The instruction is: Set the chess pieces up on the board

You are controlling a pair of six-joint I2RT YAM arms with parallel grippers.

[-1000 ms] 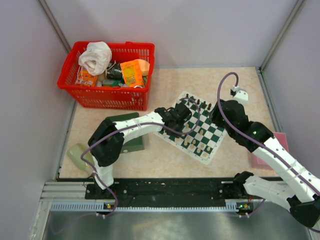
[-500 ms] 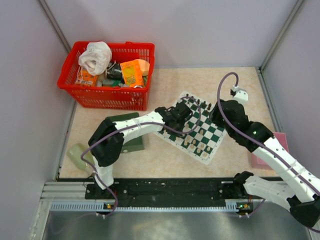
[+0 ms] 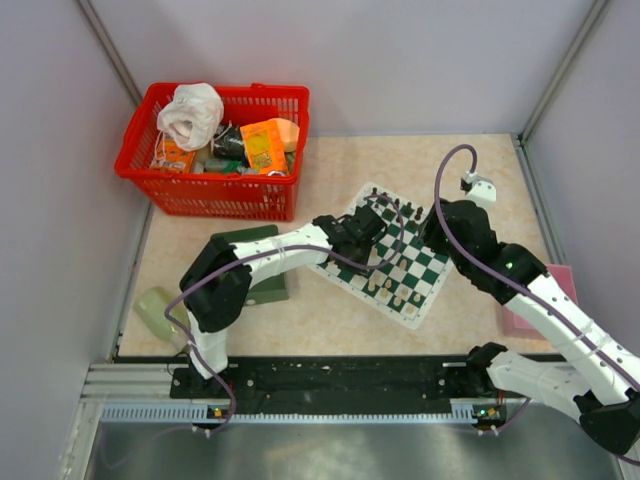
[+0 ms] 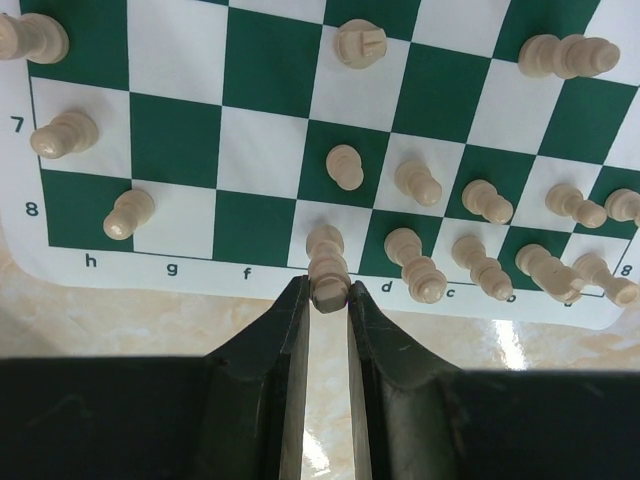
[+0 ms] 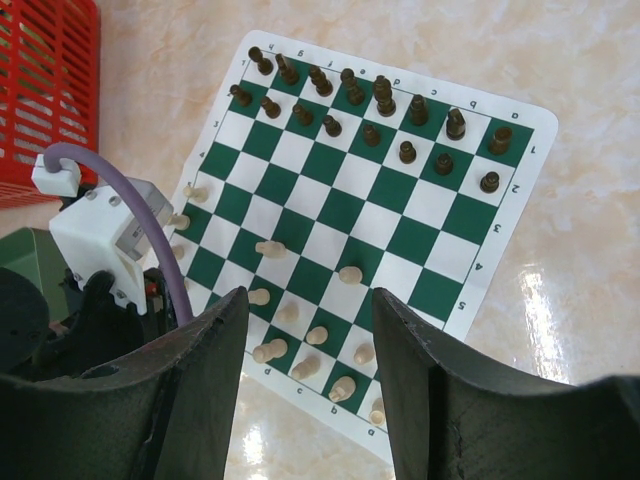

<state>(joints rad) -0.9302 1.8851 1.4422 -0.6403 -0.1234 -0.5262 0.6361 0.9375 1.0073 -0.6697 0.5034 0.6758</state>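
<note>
Lump: one pale green lump (image 3: 155, 310) lies at the far left of the tabletop (image 3: 330, 312), near the front edge.
Basket: one red basket (image 3: 215, 196) stands at the back left, filled with a white bag, an orange pack and other small goods.
Tray: one dark green tray (image 3: 268, 286) lies in front of the basket, partly under the left arm.
Left end effector: the left end effector (image 4: 328, 290) is at the board's left edge, its two fingers closed on one cream piece (image 4: 327, 252) by the end nearest the camera.
Held piece, place: over the edge square of row 8, between the letters f and d; I cannot tell whether its base touches the board.
Board: one green-and-white board (image 3: 412, 262) lies askew at mid-tabletop, right of the tray.
Cream pieces: fifteen cream pieces (image 4: 417, 182) show in the left wrist view, counting the held one, mostly crowded in the two rows nearest that arm.
Black pieces: sixteen black pieces (image 5: 384, 95) stand in two rows of eight along the opposite edge.
Right end effector: the right end effector (image 5: 308, 295) hangs above the board with its fingers spread and nothing between them.
Pink item: one flat pink thing (image 3: 562, 280) lies at the right edge, partly under the right arm.
</note>
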